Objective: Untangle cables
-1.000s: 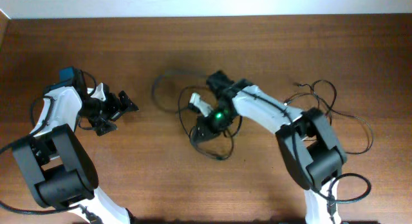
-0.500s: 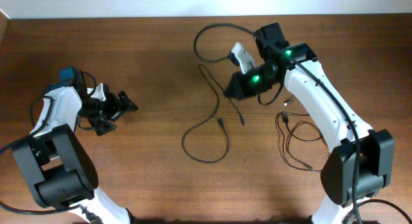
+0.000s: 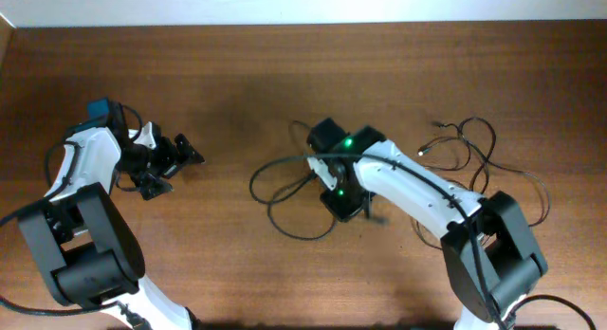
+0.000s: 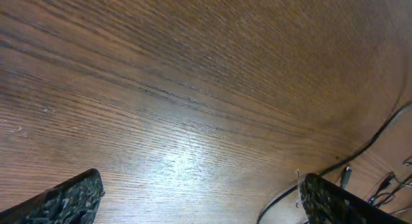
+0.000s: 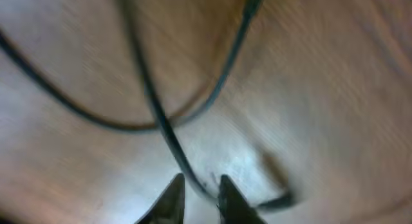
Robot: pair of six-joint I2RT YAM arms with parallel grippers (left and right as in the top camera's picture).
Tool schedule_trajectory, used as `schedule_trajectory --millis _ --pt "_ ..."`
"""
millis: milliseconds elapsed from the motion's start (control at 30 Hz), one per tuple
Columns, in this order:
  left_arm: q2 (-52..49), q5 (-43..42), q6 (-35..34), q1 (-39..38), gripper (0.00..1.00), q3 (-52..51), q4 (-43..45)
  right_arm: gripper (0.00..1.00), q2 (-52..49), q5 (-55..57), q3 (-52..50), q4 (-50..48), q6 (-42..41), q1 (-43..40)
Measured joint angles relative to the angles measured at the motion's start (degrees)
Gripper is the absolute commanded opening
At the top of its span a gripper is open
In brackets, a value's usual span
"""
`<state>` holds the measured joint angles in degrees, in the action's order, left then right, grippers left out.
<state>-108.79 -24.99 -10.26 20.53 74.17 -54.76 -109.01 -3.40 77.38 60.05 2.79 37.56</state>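
Thin black cables (image 3: 292,195) loop at the centre of the brown wooden table (image 3: 190,64), with more tangled near its right edge. The right gripper (image 3: 346,205) hovers over the central loops, fingers (image 5: 170,198) nearly together; blur hides any grip. Well apart, the left gripper (image 3: 178,157) gapes wide above the wood.

Black cables (image 3: 303,236) lie looped on the wooden table (image 3: 237,74).

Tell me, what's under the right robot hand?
Under the right gripper, black cable loops lie on the wooden table; one strand runs between its fingertips. The wrist view is blurry, and from above the arm hides where the strands cross.
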Motion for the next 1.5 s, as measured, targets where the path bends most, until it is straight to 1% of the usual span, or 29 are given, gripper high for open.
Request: schedule_trajectory --millis 33,67,100,133,200,300,400,500,533,633,733,833,867,900,933,967,1067,1167,1233,1300,1333,1400,1500 --pt "0.02 0.00 0.00 0.00 0.99 0.00 0.04 0.43 -0.02 0.59 -1.57 -3.15 -0.09 0.31" --pt "0.02 -0.02 0.00 0.00 0.99 0.00 0.04 0.46 -0.07 0.98 -2.97 -6.14 -0.50 0.46" --pt "0.02 -0.02 0.00 0.00 0.99 0.00 0.02 0.53 -0.07 1.22 -3.85 -7.89 -0.98 0.48" --pt "0.02 -0.02 0.00 0.00 0.99 0.00 0.02 0.55 -0.09 1.46 -4.46 -9.14 -1.60 0.48" --pt "0.02 -0.02 0.00 0.00 0.99 0.00 0.02 0.63 -0.09 1.42 -4.66 -11.02 -3.04 0.48" --pt "0.02 -0.02 0.00 0.00 0.99 0.00 0.02 0.67 -0.09 1.42 -4.68 -12.63 -2.75 0.48" --pt "0.02 -0.02 0.00 0.00 0.99 0.00 0.02 0.70 -0.09 1.42 -4.68 -14.43 0.55 0.48" --pt "0.02 -0.02 0.00 0.00 0.99 0.00 0.02 0.71 -0.09 1.42 -4.79 -16.46 4.72 0.48" --pt "0.02 -0.02 0.00 0.00 0.99 0.00 0.02 0.71 -0.11 1.40 -5.11 -18.18 5.62 0.48" --pt "0.02 -0.02 0.00 0.00 0.99 0.00 0.02 0.70 -0.20 1.42 -5.31 -19.26 6.93 0.48" --pt "0.02 -0.02 0.00 0.00 0.99 0.00 0.02 0.59 -1.70 1.40 -5.31 -19.89 7.96 0.48" --pt "0.02 -0.02 0.00 0.00 0.99 0.00 0.02 0.56 -3.32 1.18 -5.31 -20.04 9.49 0.74" --pt "0.02 -0.02 0.00 0.00 0.99 0.00 0.02 0.48 -3.43 1.20 -5.31 -19.58 10.32 0.92" --pt "0.02 -0.02 0.00 0.00 0.99 0.00 0.02 0.42 -3.56 1.22 -5.31 -19.47 10.82 1.07" --pt "0.02 -0.02 0.00 0.00 0.99 0.00 0.02 0.29 -3.74 1.18 -5.31 -19.34 11.17 1.18" --pt "0.02 -0.02 0.00 0.00 0.99 0.00 0.00 0.04 -3.89 1.22 -5.29 -19.19 11.74 1.29" --pt "0.02 -0.02 0.00 0.00 0.99 0.00 0.02 0.04 -3.89 0.90 -5.29 -19.17 12.41 1.31" --pt "0.02 -0.02 0.00 0.00 0.99 0.00 0.00 0.04 -4.20 0.81 -3.15 -14.05 12.44 1.33" --pt "0.02 -0.02 0.00 0.00 0.99 0.00 0.02 0.04 -4.44 0.81 1.36 -10.19 12.41 1.33" --pt "0.02 0.00 0.00 0.00 0.99 0.00 0.04 0.04 -4.44 1.18 8.24 -5.97 12.44 1.33" --pt "0.02 0.00 0.00 0.00 0.99 0.00 0.02 0.04 -4.48 2.21 12.15 -3.06 12.46 1.33" --pt "0.02 -0.02 0.00 0.00 0.99 0.00 0.00 0.04 -4.31 6.25 19.78 -0.66 12.46 1.33" --pt "0.02 -0.02 0.00 0.00 0.99 0.00 -0.02 0.04 -4.31 17.11 23.91 0.85 10.40 0.70"
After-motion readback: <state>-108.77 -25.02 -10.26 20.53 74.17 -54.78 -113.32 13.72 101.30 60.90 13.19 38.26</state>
